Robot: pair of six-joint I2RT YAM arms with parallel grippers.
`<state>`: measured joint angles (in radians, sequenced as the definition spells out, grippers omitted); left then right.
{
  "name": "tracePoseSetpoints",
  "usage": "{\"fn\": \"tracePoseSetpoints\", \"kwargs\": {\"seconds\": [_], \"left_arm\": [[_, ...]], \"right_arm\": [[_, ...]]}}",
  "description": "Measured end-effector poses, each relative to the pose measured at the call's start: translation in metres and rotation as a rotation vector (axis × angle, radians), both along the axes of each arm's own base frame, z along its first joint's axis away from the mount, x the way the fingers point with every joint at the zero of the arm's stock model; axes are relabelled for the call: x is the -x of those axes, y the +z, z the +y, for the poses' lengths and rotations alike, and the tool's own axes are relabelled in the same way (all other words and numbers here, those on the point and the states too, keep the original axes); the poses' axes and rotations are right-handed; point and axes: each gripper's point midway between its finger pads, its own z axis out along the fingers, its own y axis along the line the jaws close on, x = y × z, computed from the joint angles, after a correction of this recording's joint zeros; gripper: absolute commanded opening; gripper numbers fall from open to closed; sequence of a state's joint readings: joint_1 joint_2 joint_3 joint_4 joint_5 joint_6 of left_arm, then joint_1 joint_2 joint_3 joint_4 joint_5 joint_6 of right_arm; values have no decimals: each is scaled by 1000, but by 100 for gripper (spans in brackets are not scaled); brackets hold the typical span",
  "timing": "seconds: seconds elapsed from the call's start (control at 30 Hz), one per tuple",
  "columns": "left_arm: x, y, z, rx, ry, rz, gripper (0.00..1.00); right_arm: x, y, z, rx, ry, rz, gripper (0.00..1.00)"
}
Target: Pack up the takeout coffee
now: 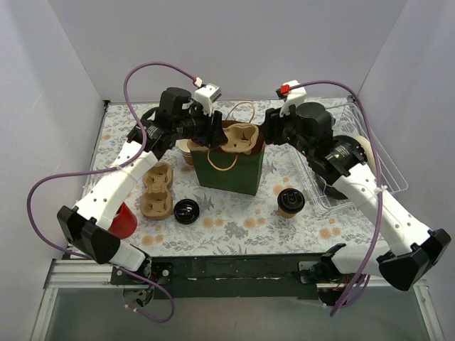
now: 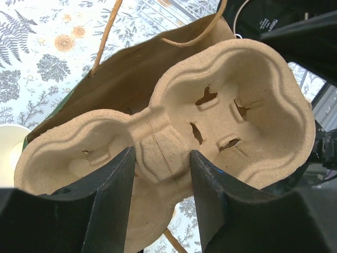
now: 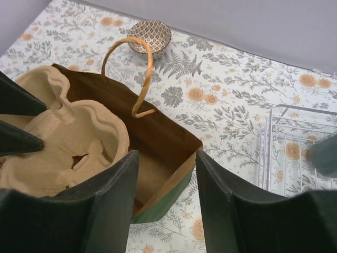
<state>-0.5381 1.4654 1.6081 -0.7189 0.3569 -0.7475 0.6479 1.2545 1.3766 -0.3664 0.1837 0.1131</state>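
Observation:
The takeout coffee, a small tan cup with a black sip lid, stands on the table right of the green paper bag. My left gripper is shut on the narrow middle of a tan pulp cup carrier, holding it over the open bag mouth. In the left wrist view the gripper pinches the carrier above the bag. My right gripper is open at the bag's right top edge. In the right wrist view the gripper has the bag's end wall between its jaws, beside the carrier.
A spare black lid and a second pulp carrier lie left of the bag. A red cup stands by the left arm. A wire rack sits at the right. A patterned bowl is behind the bag.

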Motion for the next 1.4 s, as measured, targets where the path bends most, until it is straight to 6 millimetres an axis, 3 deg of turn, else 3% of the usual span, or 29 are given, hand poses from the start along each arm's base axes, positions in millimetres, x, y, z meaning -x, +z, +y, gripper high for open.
{"fn": "tracePoseSetpoints", "kwargs": {"seconds": [0.27,0.37,0.57,0.87,1.17,1.4], "left_arm": [[-7,3,-2,-9,45,-36,14],[-11,6,-2,-6,57,-51,14],[-15,8,-7,-11,66,-61,14],[-16,-6,-19,-52,67,-50,12],[-17,21,-27,-22,76,-112,10],[-20,21,-25,-33,97,-119,10]], "right_arm": [[16,38,-19,-90,-36,-105,56],[20,43,-22,-104,-39,-121,56],[21,43,-23,-109,-40,-127,56],[23,36,-26,-105,-46,-124,56],[27,31,-31,-99,-58,-123,56],[30,39,-35,-112,-64,-145,56]]}}
